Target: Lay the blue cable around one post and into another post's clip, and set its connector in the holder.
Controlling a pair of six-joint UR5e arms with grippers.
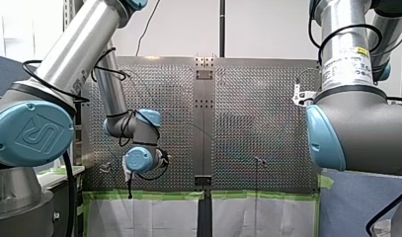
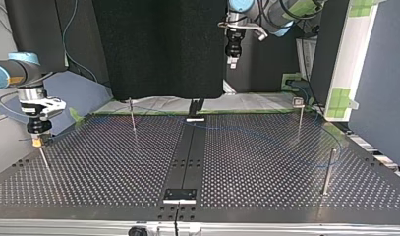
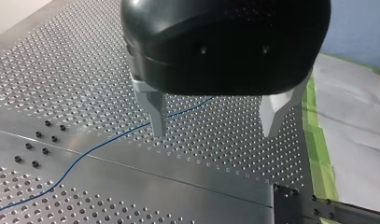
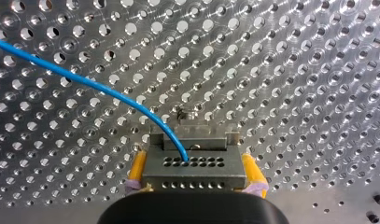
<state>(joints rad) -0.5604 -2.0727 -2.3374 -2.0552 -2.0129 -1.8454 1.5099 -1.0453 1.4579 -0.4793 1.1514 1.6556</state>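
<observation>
The thin blue cable (image 4: 85, 83) curves over the perforated plate and ends in a hole of a grey block (image 4: 192, 176) with rows of holes. My right gripper (image 4: 193, 158) straddles that block, open, a yellow pad close on each side. In the top view my right gripper (image 2: 38, 141) sits on top of a thin post (image 2: 44, 164) at the left. My left gripper (image 3: 215, 126) hangs open above the plate with nothing between its metal fingers, the cable (image 3: 85, 156) running under one finger. Across the table, my left gripper (image 2: 232, 61) is high at the back.
Three more thin posts stand on the plate: one (image 2: 132, 117) at the back left, one with a clip head (image 2: 299, 104) at the back right, one (image 2: 328, 172) at the near right. A dark strip (image 2: 187, 157) runs down the middle. Green tape (image 1: 149, 195) edges the plate.
</observation>
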